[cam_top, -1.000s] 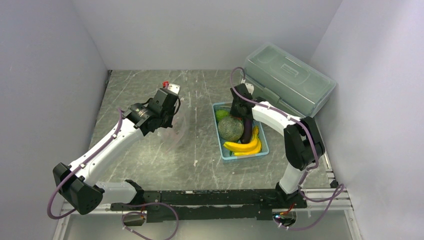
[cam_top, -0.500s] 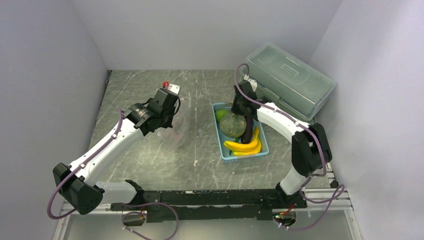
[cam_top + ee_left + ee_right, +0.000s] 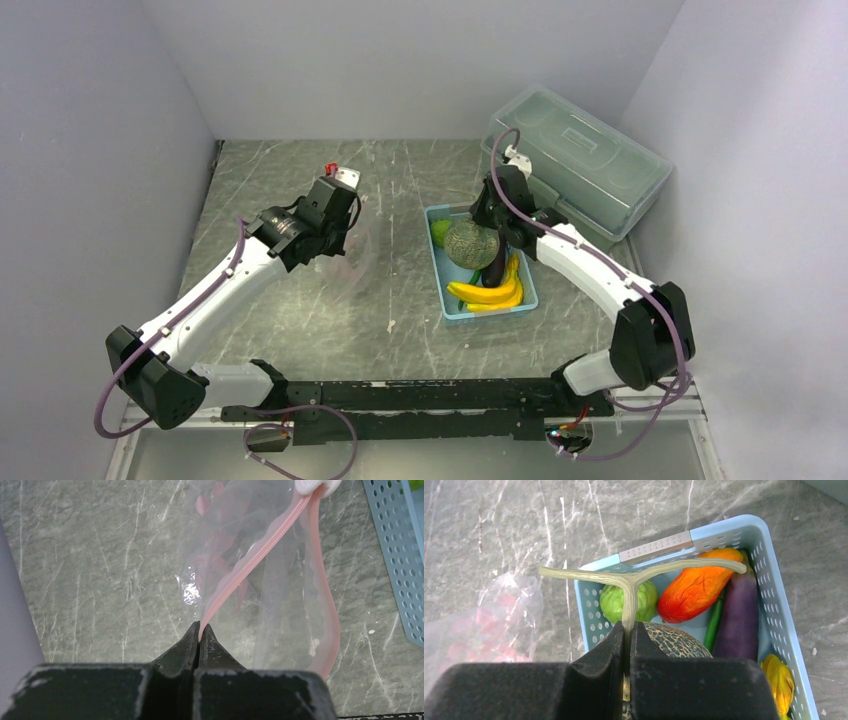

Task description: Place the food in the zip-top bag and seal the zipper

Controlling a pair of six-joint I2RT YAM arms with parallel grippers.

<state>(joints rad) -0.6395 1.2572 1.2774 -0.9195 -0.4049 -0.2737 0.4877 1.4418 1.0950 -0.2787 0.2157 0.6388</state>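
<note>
Pink zipper (image 3: 235, 583) — slants from left gripper (image 3: 200, 628).

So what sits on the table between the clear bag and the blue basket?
Nothing: the top view shows only bare marbled tabletop between the zip-top bag and the basket. The left wrist view shows the same gap bare.

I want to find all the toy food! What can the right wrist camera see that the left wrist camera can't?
Only the right wrist view: the right gripper shut on the pale T-shaped stem of the round grey-green netted melon, plus the lime-green fruit, orange-red piece, purple eggplant and yellow bananas.
Only the left wrist view: the left gripper pinching the narrow pale pink zipper strip.
Both: the clear crinkly plastic bag, the light blue plastic basket and the grey marbled table.
</note>
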